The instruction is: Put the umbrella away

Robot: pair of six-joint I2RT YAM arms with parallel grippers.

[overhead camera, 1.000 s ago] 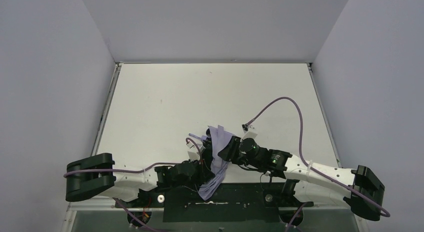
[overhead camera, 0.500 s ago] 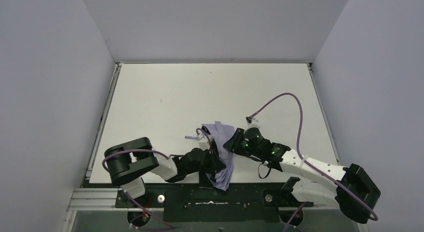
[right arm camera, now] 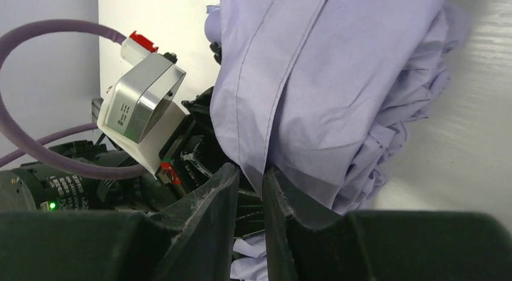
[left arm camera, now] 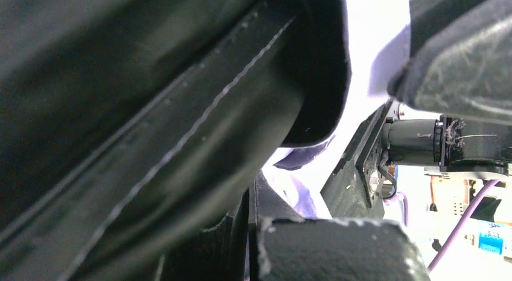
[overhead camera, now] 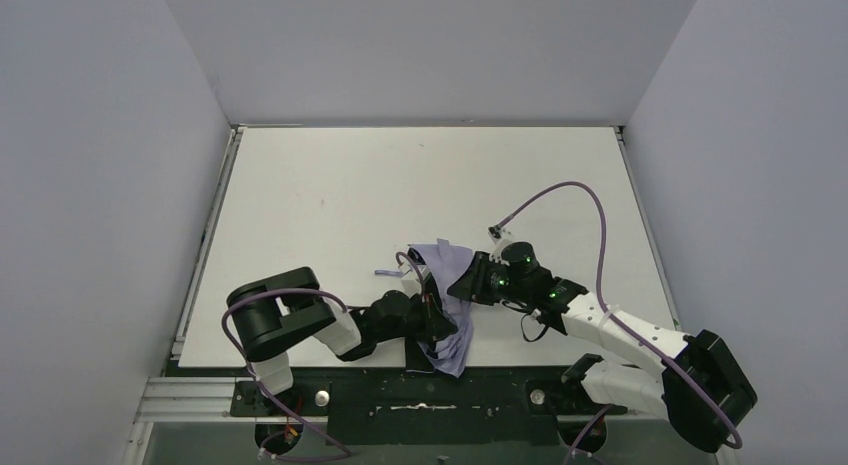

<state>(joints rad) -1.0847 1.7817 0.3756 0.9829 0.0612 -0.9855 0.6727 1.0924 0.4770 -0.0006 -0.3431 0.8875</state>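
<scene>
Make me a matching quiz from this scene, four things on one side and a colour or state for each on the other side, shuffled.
Things:
1. umbrella
2. right gripper
3. cable
4. table

Colour or state:
A. white
B. purple, looping over the table
C. lavender, crumpled
D. closing on fabric

Pairs: 1-C, 2-D, 3-B, 4-A
</scene>
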